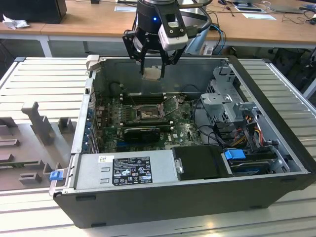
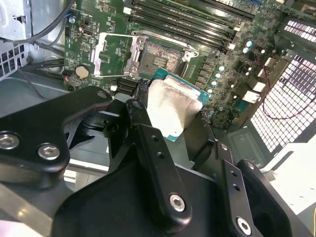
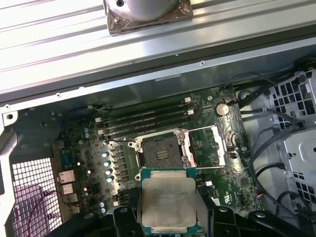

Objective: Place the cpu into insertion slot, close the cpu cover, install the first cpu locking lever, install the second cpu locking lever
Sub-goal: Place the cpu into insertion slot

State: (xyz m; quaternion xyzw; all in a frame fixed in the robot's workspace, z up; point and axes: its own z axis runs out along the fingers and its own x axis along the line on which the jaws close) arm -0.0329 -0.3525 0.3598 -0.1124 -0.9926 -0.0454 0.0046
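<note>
My gripper (image 1: 152, 73) hangs above the open computer case, shut on the cpu (image 1: 151, 74). The cpu is a flat square chip with a pale silvery top (image 3: 168, 200) and a green edge (image 2: 173, 106), held at its sides between the black fingers (image 2: 148, 140). Below it on the green motherboard lies the insertion slot (image 3: 160, 150), its dark centre bare. The cpu cover (image 3: 207, 145), a thin silvery frame, is swung open beside the slot in both wrist views (image 2: 113, 54). From the exterior view the slot (image 1: 147, 112) sits well below the chip.
A grey power supply (image 1: 126, 170) fills the case's near side, with a black box (image 1: 200, 162) next to it. A metal drive cage (image 1: 227, 103) and cables stand at the exterior view's right. A long black card (image 1: 143, 131) lies just in front of the slot, and memory slots (image 3: 148, 118) lie behind it.
</note>
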